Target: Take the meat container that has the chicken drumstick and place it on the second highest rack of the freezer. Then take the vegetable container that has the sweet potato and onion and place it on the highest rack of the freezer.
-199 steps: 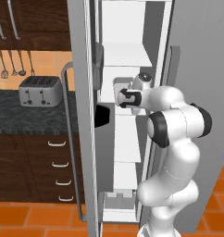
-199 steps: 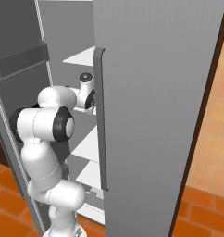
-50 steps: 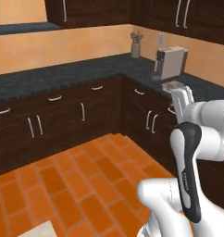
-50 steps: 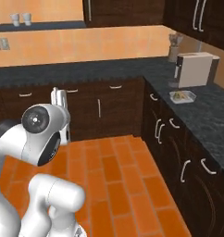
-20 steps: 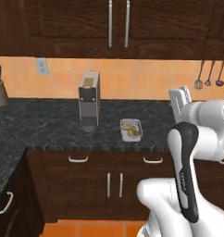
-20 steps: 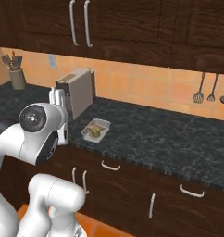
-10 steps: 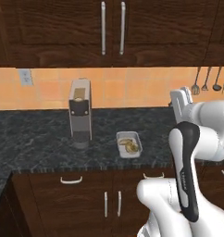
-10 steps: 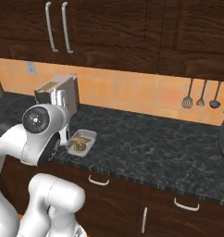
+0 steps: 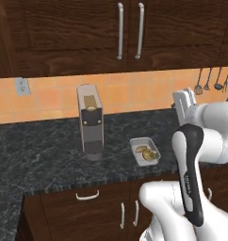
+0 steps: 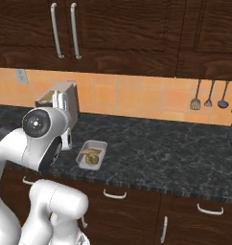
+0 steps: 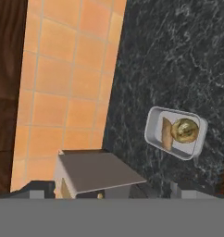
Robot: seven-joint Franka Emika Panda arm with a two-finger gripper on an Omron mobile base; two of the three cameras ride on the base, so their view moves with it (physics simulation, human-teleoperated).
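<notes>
Item: vegetable container, a shallow grey tray on the dark counter, just right of the coffee machine; it holds the sweet potato and onion side by side. Risk noted: we judge the tray's low rim offers little to pinch, so a descent off its edge could skid it across the counter or tip the onion out; a wide swing could also clip the coffee machine standing near. Gripper: raised well above the counter, apart from the tray, jaws spread fully wide, holding and touching nothing.
</notes>
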